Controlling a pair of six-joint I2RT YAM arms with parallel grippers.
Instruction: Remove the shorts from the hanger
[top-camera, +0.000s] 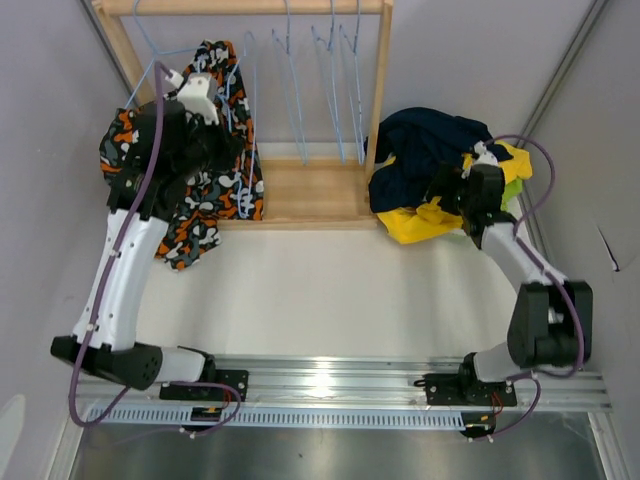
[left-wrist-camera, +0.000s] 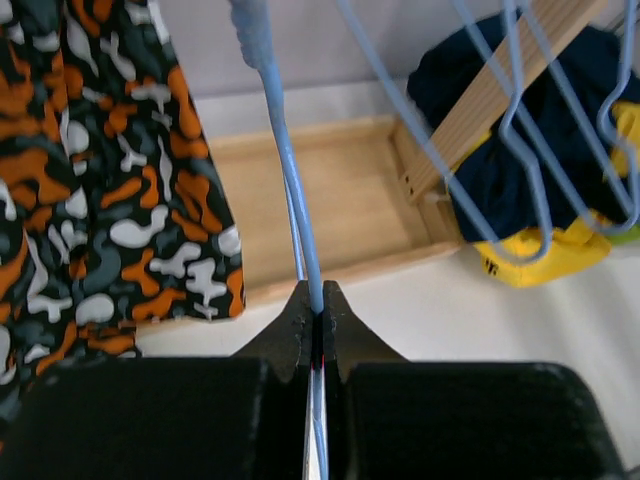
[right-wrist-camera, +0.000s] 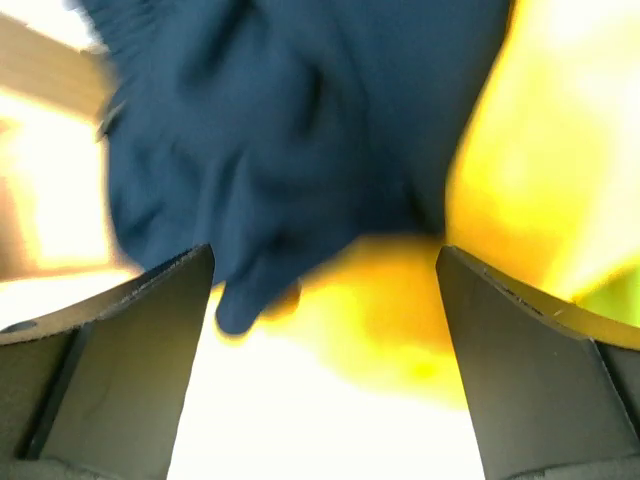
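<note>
Most of the job looks done: a navy, yellow and green pile of shorts (top-camera: 420, 170) lies on the tabletop (top-camera: 320, 290) right of the rack (top-camera: 300, 195) below the wide-open, empty right fingers (right-wrist-camera: 130, 340), but the camo shorts (top-camera: 212, 195) still hang far left, beside the hanger (left-wrist-camera: 290, 180) the left fingers (left-wrist-camera: 290, 335) pinch.

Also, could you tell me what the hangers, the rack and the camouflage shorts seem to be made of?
Hangers: thin, smooth light-blue rods, likely coated wire or plastic; I cannot tell which. Rack: pale bare wood, matte, square-cut bars. Camouflage shorts: soft printed fabric, draping in loose folds.
</note>
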